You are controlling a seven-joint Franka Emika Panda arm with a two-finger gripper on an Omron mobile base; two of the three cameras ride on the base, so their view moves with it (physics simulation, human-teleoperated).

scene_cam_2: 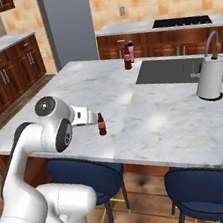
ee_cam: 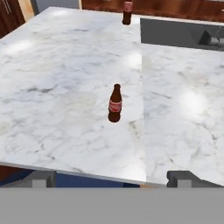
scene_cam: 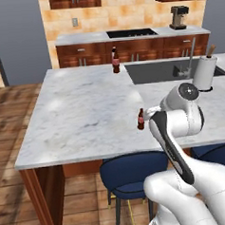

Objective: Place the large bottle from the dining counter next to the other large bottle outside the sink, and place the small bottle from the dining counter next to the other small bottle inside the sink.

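Right base view shows two bottles standing close together just outside the sink (scene_cam_2: 178, 70), by its far left corner: the tall pink bottle (scene_cam_2: 131, 51) and the tall, slim dark brown bottle (scene_cam_2: 127, 60); so the big-bottle job looks done, as far as I can judge; the pink one is just behind the brown one and I cannot tell if they touch. The small brown bottle (scene_cam_2: 102, 124) stands upright on the dining counter (scene_cam_2: 160, 121), well away from the sink, near the front edge by the stools; so that job is left to do. The gripper (ee_cam: 111, 179) is spread wide and holds nothing; its two tips sit apart, with the small bottle ahead of them, not touching. Next it needs to reach in, pinch the small bottle and carry it into the sink; I cannot see the other small bottle inside the sink from here.
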